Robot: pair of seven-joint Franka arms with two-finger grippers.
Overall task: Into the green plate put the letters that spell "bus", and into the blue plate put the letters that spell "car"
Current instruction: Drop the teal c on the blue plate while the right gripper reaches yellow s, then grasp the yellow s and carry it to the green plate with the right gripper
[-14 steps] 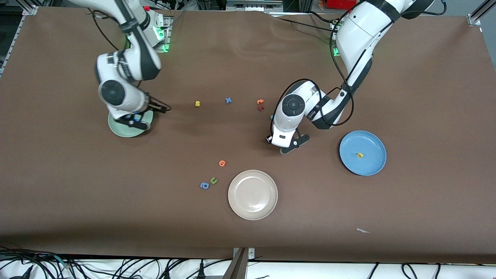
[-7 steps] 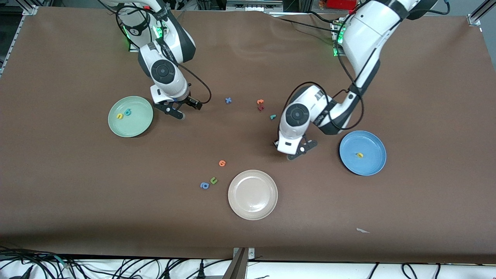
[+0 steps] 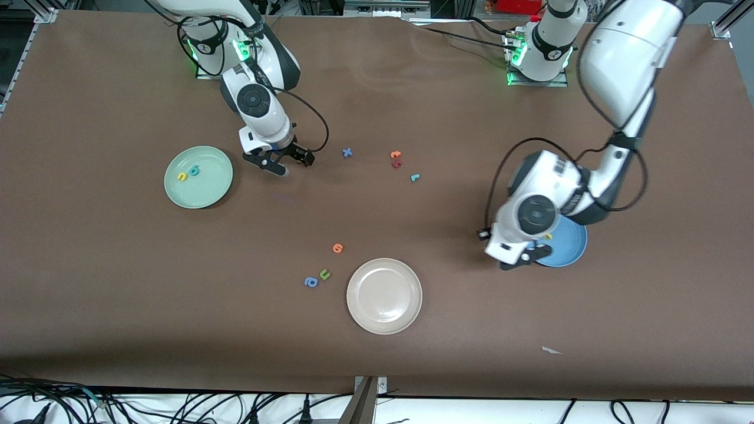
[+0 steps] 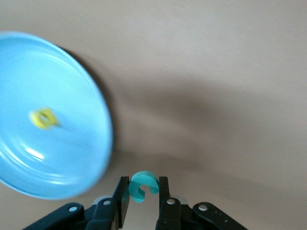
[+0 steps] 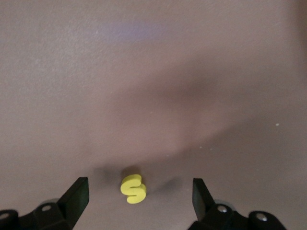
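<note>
Front view | left gripper [image 3: 526, 257] over blue plate [image 3: 572, 250] edge, grips teal "c" [image 4: 142, 186]

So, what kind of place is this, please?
Probably a robotics lab bench: two arms bolted to a brown-covered table, foam letters such as a yellow s scattered near plates like the blue plate, and cables hanging along the edge.

The yellow "s" [image 5: 133, 188] lies on the table [image 5: 153, 72] between the right tool's [image 5: 139, 194] spread fingers [image 5: 76, 194].
</note>
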